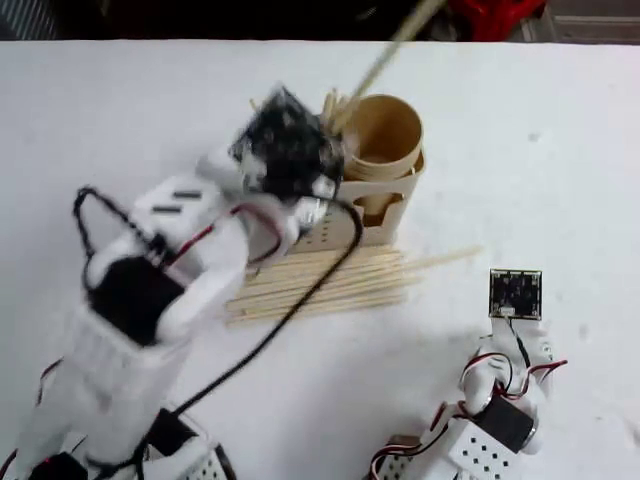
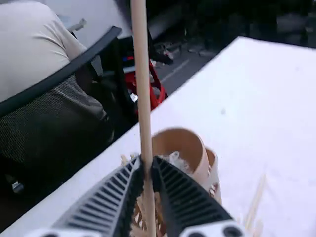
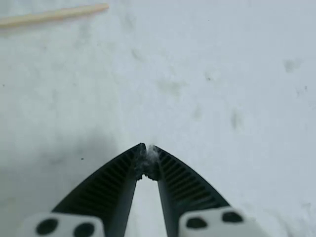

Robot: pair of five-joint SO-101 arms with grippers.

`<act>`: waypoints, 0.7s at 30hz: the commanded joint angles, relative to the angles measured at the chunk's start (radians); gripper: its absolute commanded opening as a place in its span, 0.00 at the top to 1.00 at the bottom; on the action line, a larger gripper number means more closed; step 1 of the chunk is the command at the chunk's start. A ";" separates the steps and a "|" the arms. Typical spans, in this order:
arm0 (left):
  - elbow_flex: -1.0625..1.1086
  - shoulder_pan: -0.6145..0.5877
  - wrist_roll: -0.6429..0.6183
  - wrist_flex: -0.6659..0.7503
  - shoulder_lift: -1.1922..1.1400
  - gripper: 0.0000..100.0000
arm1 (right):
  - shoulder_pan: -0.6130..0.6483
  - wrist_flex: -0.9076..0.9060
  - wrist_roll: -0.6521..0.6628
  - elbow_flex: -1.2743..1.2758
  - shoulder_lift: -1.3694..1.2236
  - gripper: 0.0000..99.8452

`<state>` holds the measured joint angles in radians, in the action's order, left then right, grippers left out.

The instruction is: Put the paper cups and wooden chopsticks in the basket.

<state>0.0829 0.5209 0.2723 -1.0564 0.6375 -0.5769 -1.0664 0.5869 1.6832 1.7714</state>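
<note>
My left gripper (image 2: 146,170) is shut on one wooden chopstick (image 2: 140,84), which it holds above the basket (image 1: 372,222). That chopstick (image 1: 392,48) slants up and away past the table's far edge in the high view. Stacked paper cups (image 1: 385,135) stand in the basket, and the top paper cup (image 2: 180,148) lies just to the right of the gripper. A few chopsticks (image 1: 332,105) stick up beside the cups. A pile of several chopsticks (image 1: 330,282) lies on the table in front of the basket. My right gripper (image 3: 146,153) is shut on nothing, low over bare table near the front right.
The right arm (image 1: 500,400) rests at the front right corner. One loose chopstick end (image 3: 54,15) lies on the table beyond the right gripper. A black cable (image 1: 290,310) crosses the chopstick pile. Beyond the table's far edge stand a chair (image 2: 54,79) and red items (image 2: 148,89).
</note>
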 commanded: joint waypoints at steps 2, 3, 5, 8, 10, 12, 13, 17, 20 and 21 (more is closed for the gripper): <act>0.118 -0.101 -0.110 0.473 -0.094 0.97 | 0.007 0.018 0.006 0.008 -0.007 0.98; 0.150 -0.119 -0.121 0.534 -0.107 0.97 | 0.007 0.018 0.006 0.008 -0.007 0.98; 0.213 -0.157 -0.152 0.620 -0.134 0.97 | 0.007 0.018 0.006 0.008 -0.007 0.98; 0.290 -0.197 -0.219 0.690 -0.162 0.97 | 0.008 0.018 0.006 0.008 -0.007 0.98; 0.328 -0.213 -0.239 0.703 -0.166 0.97 | 0.010 0.018 0.006 0.008 -0.007 0.98; 0.356 -0.213 -0.244 0.698 -0.166 0.94 | 0.010 0.018 0.006 0.008 -0.007 0.98; 0.370 -0.213 -0.245 0.697 -0.166 0.93 | 0.010 0.018 0.006 0.008 -0.007 0.98; 0.413 -0.213 -0.292 0.697 -0.166 0.91 | 0.012 0.018 0.006 0.008 -0.007 0.98; 0.416 -0.213 -0.298 0.681 -0.166 0.91 | 0.012 0.018 0.006 0.008 -0.007 0.98; 0.410 -0.213 -0.298 0.664 -0.166 0.91 | 0.012 0.018 0.006 0.008 -0.007 0.98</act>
<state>0.5079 0.3122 -0.0084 -0.3905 0.4718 -0.5769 -1.0664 0.5869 1.6832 1.7714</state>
